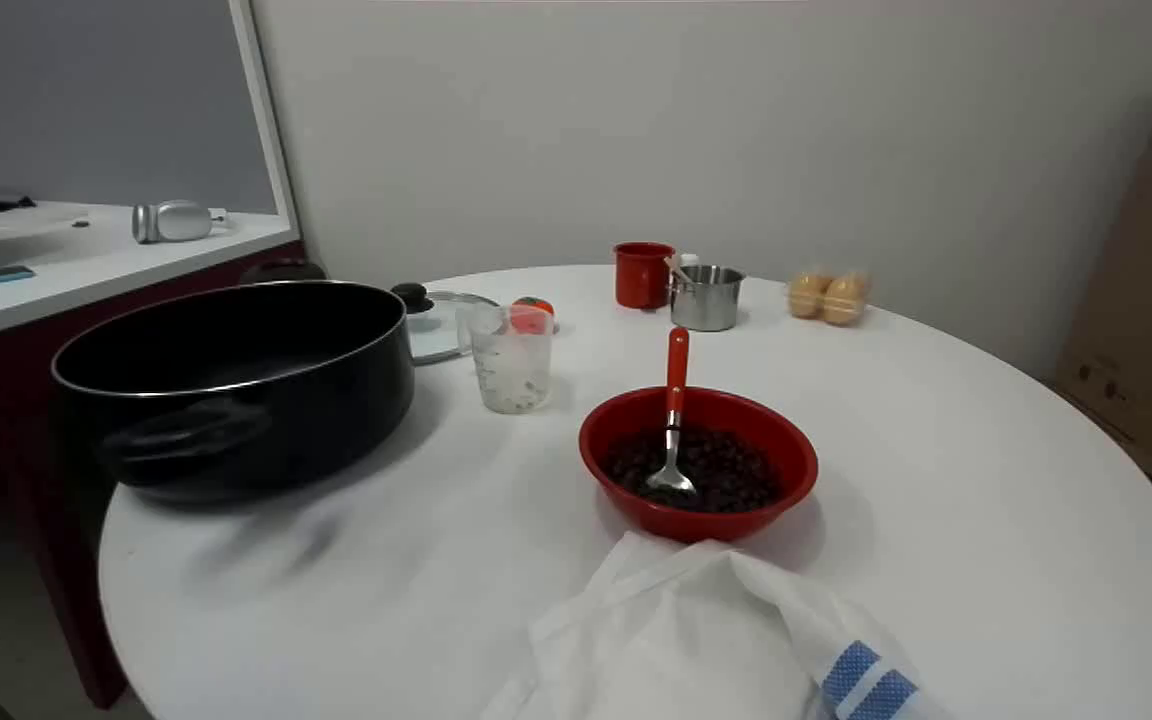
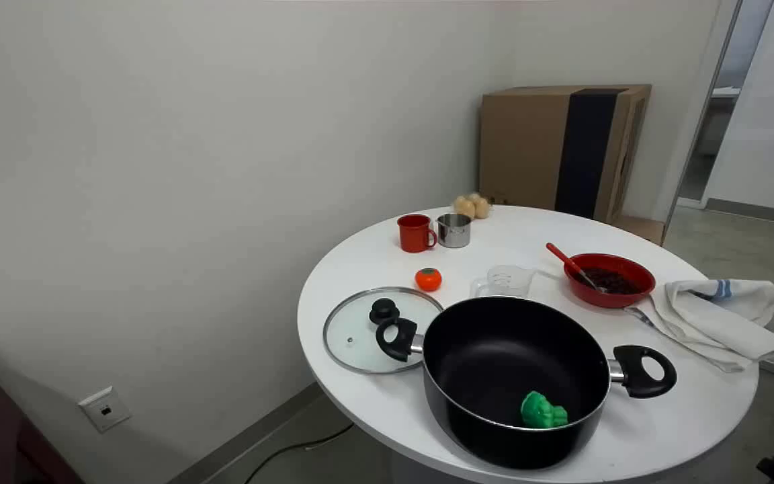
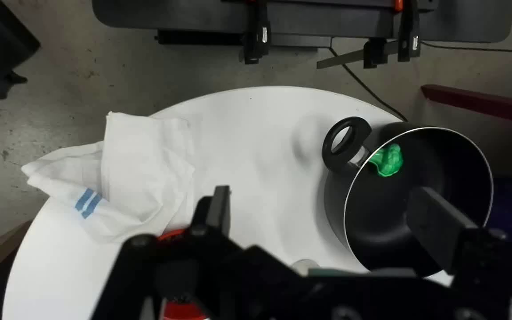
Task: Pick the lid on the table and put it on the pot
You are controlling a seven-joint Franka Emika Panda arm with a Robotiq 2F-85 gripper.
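Observation:
The glass lid point(image 2: 353, 333) with a metal rim and black knob lies flat on the white table point(image 2: 353, 269) beside the pot, under one pot handle in that view. It shows partly behind the pot in an exterior view point(image 1: 436, 338). I do not see it in the wrist view. The black pot point(image 1: 356, 390) stands uncovered at the table's edge, also in an exterior view point(image 2: 494, 444) and the wrist view point(image 3: 385, 213). A green broccoli-like piece point(image 2: 541, 411) lies inside it. My gripper point(image 3: 322, 191) is open and empty above the table and pot; neither exterior view shows it.
A clear measuring cup point(image 1: 514, 365) and an orange-red fruit point(image 2: 428, 279) stand near the lid. A red bowl point(image 1: 626, 505) with a spoon and a white towel point(image 1: 676, 640) lie nearby. A red mug point(image 2: 415, 235), steel cup point(image 2: 454, 232) and egg-like items point(image 1: 826, 298) stand farther off.

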